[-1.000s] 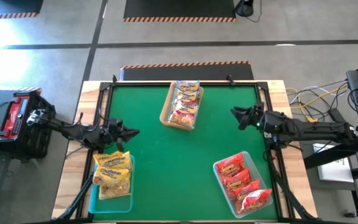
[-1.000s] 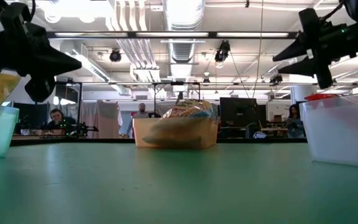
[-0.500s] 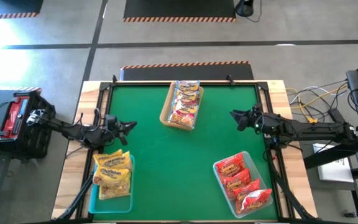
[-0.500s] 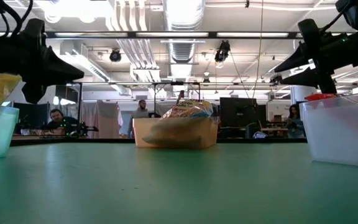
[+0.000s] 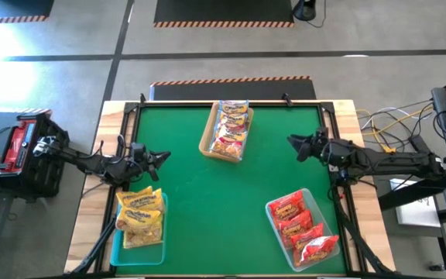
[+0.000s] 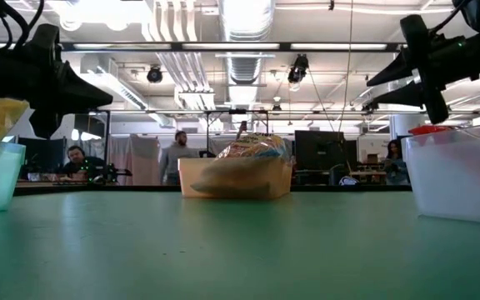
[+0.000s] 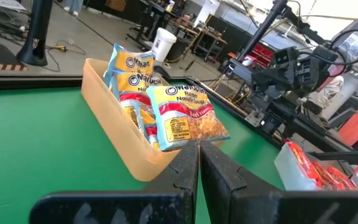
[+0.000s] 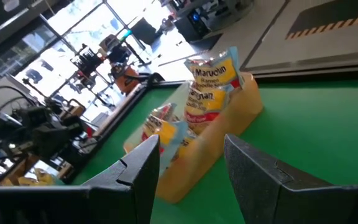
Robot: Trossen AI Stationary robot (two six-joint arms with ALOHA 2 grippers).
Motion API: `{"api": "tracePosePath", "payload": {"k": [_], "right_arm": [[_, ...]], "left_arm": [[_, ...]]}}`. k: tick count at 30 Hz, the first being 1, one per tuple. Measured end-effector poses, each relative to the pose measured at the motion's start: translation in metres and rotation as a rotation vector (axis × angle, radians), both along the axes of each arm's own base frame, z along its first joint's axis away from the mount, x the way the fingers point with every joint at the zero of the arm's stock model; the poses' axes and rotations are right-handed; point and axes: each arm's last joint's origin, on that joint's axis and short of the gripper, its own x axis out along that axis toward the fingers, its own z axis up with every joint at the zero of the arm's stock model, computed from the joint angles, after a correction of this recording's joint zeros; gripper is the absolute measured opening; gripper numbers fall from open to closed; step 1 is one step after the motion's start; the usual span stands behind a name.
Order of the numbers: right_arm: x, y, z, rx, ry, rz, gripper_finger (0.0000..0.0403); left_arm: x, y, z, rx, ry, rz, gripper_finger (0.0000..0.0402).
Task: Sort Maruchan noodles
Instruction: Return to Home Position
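Note:
The Maruchan noodles lie in three trays. Silvery-white packets (image 5: 231, 126) stand packed in a tan tray (image 5: 206, 144) at the far middle, also seen in the left wrist view (image 7: 179, 121). Yellow packets (image 5: 140, 215) fill a teal tray (image 5: 118, 249) at the near left. Red packets (image 5: 301, 230) lie in a clear tray (image 5: 270, 208) at the near right. My left gripper (image 5: 163, 156) hovers shut above the mat at the left, just beyond the yellow packets. My right gripper (image 5: 292, 142) hovers open at the right, with nothing between its fingers (image 8: 191, 163).
The green mat (image 5: 207, 201) lies bare between the three trays. A wooden border and dark rails (image 5: 231, 101) frame it. Beyond the far edge, in the low view, a person (image 6: 172, 158) walks in the room.
My left gripper has swung its shut fingers a little toward the table's far edge, staying where it was over the mat. The packets and trays have kept still.

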Motion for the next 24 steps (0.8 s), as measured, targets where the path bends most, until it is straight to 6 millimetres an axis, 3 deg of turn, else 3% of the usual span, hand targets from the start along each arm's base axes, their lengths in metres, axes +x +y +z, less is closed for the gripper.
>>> {"api": "tracePosePath", "payload": {"k": [10, 24], "right_arm": [[0.000, 0.000, 0.011, -0.003, -0.036, 0.000, 0.0166], [0.000, 0.000, 0.011, -0.003, -0.037, 0.000, 0.0166]], "left_arm": [[0.000, 0.000, 0.000, -0.001, 0.001, -0.005, 0.0000], [0.000, 0.000, 0.000, -0.001, 0.001, -0.006, 0.0000]]}}
